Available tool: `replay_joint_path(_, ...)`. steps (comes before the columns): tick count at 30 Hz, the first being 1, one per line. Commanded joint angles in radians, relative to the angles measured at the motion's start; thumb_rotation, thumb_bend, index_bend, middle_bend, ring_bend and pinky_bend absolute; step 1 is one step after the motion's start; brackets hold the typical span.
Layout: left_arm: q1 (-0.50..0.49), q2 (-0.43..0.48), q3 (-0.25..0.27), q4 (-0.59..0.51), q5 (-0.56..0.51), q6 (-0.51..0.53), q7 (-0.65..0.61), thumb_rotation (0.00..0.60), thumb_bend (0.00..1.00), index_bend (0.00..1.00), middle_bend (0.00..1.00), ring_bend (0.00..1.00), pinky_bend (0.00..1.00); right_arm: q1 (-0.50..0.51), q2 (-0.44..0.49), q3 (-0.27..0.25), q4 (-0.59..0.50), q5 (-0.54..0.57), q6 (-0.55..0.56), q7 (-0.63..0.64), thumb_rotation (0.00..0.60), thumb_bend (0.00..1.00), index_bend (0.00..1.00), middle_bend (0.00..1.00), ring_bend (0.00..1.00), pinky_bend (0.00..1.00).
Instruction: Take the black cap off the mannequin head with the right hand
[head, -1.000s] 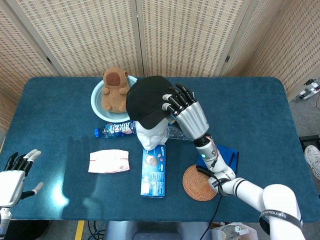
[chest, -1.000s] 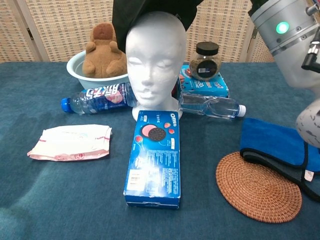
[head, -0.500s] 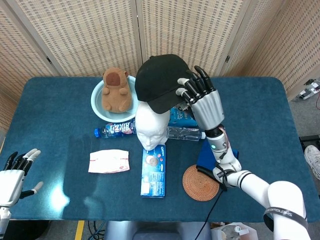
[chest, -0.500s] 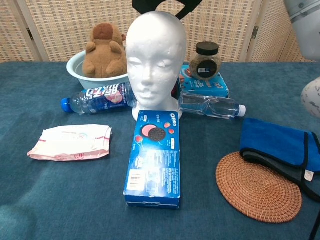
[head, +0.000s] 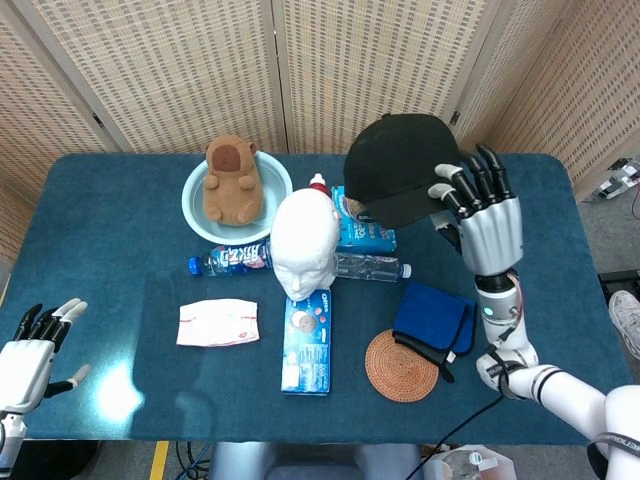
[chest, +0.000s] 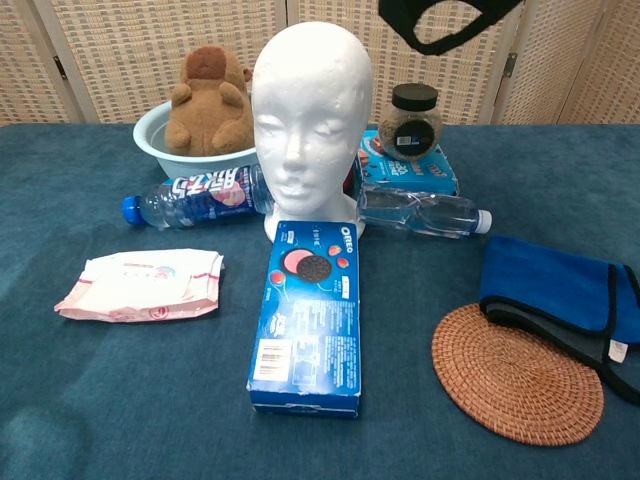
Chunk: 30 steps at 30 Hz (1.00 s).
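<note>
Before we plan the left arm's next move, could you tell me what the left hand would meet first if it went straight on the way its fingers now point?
Probably nothing: the left hand points over bare table; the wipes packet seems off-line.

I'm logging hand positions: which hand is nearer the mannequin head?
Right. The right hand is raised beyond the mannequin head's right side, holding the black cap in the air. The left hand rests at the table's near left corner, farther away.
</note>
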<state>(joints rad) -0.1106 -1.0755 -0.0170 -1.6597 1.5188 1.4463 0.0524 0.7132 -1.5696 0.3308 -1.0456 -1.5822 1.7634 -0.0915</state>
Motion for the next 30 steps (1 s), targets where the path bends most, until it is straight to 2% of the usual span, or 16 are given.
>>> replay_joint_path(1,0.002,-0.001,0.0,0.002,0.001,0.003,-0.003,0.6,0.19,0.13,0.12,0.12,0.0,-0.066,0.037,-0.034,-0.025,0.013,0.024,-0.01,0.6,0.45,0.79,0.42,0.24,0.2)
replay_joint_path(7,-0.002,-0.006,0.003,0.009,0.005,-0.004,-0.007,0.6,0.19,0.13,0.12,0.12,0.0,-0.161,0.062,-0.078,-0.008,0.04,0.028,0.008,0.6,0.45,0.79,0.42,0.24,0.2)
replay_joint_path(13,-0.012,-0.015,0.006,0.013,0.012,-0.018,-0.009,0.6,0.19,0.13,0.12,0.12,0.0,-0.211,0.031,-0.11,0.055,0.057,0.003,0.037,0.6,0.45,0.79,0.43,0.24,0.2)
replay_joint_path(22,-0.016,-0.018,0.005,0.021,0.005,-0.026,-0.011,0.6,0.19,0.13,0.12,0.12,0.0,-0.229,-0.061,-0.137,0.173,0.057,-0.039,0.087,0.6,0.45,0.79,0.42,0.24,0.2)
replay_joint_path(30,-0.023,-0.021,0.005,0.026,-0.005,-0.041,-0.01,0.6,0.19,0.13,0.12,0.12,0.0,-0.207,-0.179,-0.133,0.327,0.067,-0.085,0.154,0.6,0.45,0.79,0.42,0.24,0.2)
